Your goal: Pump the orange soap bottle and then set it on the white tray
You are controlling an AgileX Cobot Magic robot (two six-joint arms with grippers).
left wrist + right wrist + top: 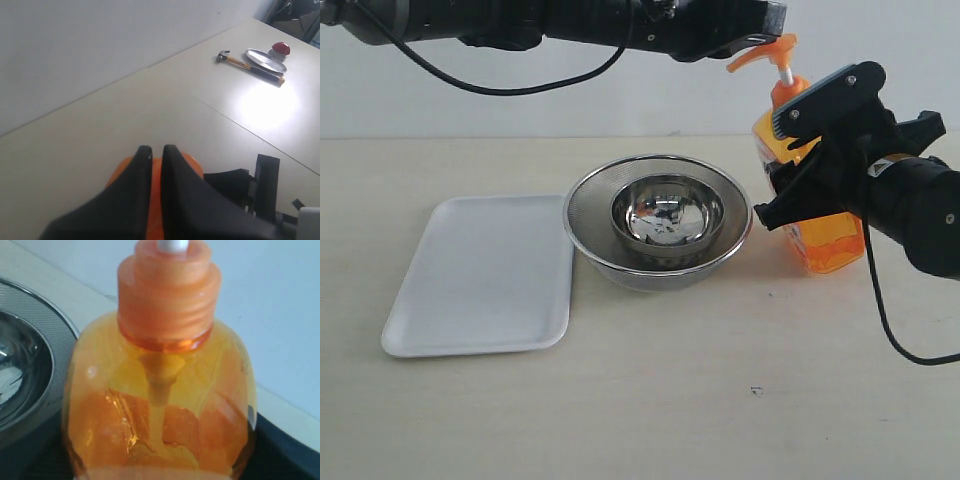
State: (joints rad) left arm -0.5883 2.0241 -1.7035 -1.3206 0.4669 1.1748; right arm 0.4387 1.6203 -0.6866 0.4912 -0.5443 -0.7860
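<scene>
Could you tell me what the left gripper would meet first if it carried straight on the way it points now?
Most likely the orange pump head of the tall translucent orange soap bottle: it lies just beyond the tips of the shut left gripper. Whether they touch is unclear.

The exterior camera stands off my arms and looks down at a slant across the table (650, 420) to the wall, from middle distance. It puts the white tray (480, 275) at 9 o'clock of the steel bowls (590, 215) and the orange soap bottle (830, 240) at 3 o'clock. My right wrist camera sits close against that bottle (165, 405), sharing it and the bowls' rim (45, 340). My left wrist camera looks past my left gripper (156, 150) onto the pump head (192, 165) and out over the table.
</scene>
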